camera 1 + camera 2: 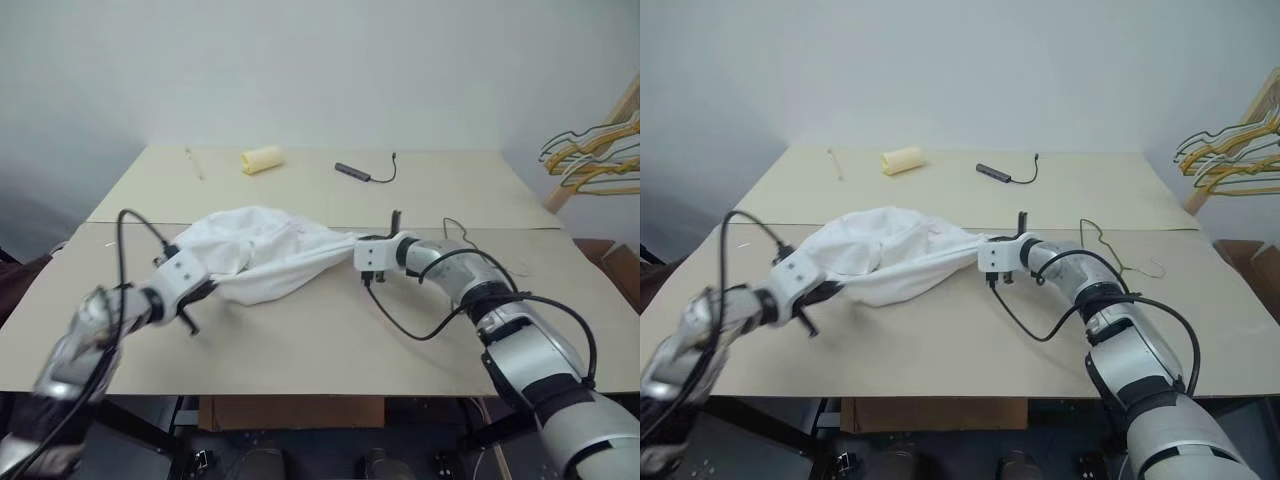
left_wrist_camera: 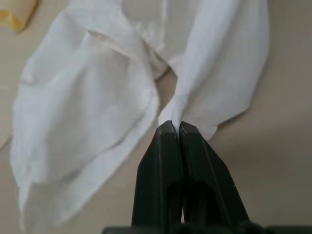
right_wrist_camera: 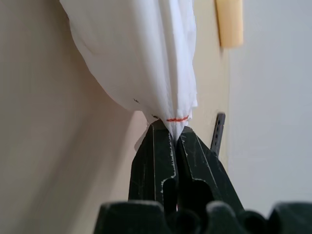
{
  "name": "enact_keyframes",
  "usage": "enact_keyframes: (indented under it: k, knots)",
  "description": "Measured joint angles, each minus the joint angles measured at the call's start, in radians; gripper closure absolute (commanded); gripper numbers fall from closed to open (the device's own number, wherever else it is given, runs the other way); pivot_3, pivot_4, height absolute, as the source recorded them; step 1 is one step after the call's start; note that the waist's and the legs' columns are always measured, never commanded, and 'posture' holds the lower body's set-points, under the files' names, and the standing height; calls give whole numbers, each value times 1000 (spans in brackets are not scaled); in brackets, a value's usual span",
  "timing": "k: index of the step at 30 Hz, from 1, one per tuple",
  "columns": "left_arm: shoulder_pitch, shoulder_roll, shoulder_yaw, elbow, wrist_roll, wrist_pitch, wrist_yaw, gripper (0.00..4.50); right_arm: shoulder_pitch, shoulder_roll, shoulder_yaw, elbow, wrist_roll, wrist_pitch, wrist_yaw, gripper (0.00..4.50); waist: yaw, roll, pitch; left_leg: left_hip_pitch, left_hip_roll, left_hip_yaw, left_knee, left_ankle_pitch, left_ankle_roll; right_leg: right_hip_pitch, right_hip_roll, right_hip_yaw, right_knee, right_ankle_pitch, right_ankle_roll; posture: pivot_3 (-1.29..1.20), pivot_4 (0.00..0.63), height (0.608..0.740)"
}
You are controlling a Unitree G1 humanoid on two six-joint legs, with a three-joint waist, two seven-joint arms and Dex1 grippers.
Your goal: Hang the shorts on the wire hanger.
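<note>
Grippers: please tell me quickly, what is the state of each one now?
Left gripper: shut on the shorts.
Right gripper: shut on the shorts.

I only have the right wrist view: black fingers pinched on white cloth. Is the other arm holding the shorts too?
Observer: Yes. The left gripper is shut on another edge of the shorts.
Operator: Where's the wire hanger?
Observer: The wire hanger lies flat on the table, just beyond the right forearm.
Operator: Are the shorts spread out?
Observer: No, they are bunched and stretched between the left gripper and the right gripper.
</note>
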Motion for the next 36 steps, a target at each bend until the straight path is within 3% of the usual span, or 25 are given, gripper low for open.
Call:
enact_keyframes:
  k: [6,12,16,19,23,28,31,34,36]
  knots:
    - [-188,-78,-110,239,81,-172,20,4500,121,-133,-44,-199,42,61,93,4446,-30,0,0,-5,0,-1,0,-2,2,-3,0,0,-2,0,1,96,0,740]
    - [-218,-79,-138,317,118,-250,33,4500,455,-266,-110,-773,203,268,412,4446,-58,0,0,-5,0,-3,0,-3,3,-3,1,0,-2,-1,2,86,0,740]
    - [-121,47,-117,228,101,-270,-46,4500,574,-306,-111,-1104,319,391,584,4446,-89,0,0,-1,1,-4,0,-3,2,-1,2,0,0,-1,2,96,0,740]
    - [33,201,-57,85,36,-275,-168,4500,608,-325,-112,-1291,401,485,685,4446,-97,0,1,3,2,-3,0,-3,2,2,1,0,1,-6,8,107,0,740]
    - [297,385,94,-127,-92,-248,-346,4500,594,-338,-111,-1368,461,553,753,4446,-96,-1,1,6,1,0,0,-3,1,3,-4,-2,2,-10,2,114,0,740]
    - [440,433,234,-307,-191,-118,-409,4500,506,-332,-110,-1295,480,614,789,4446,-64,-1,1,8,0,2,1,-6,-4,2,-6,-3,1,-10,2,115,0,740]
    - [344,360,205,-303,-197,-57,-371,4500,403,-286,-110,-1160,480,679,795,4446,-50,-1,1,8,0,2,1,-4,-2,4,-5,-3,2,-10,2,116,0,740]
    - [42,118,119,-159,-141,21,-191,4500,191,-165,-113,-876,439,733,698,4446,-35,0,2,4,-1,-1,2,4,1,3,-1,-2,4,-1,7,117,0,740]
    - [-176,-48,96,-21,-70,60,18,4500,24,-66,-139,-688,405,739,535,4446,-26,-2,3,0,0,-3,2,7,-1,0,2,-2,3,6,0,114,0,740]
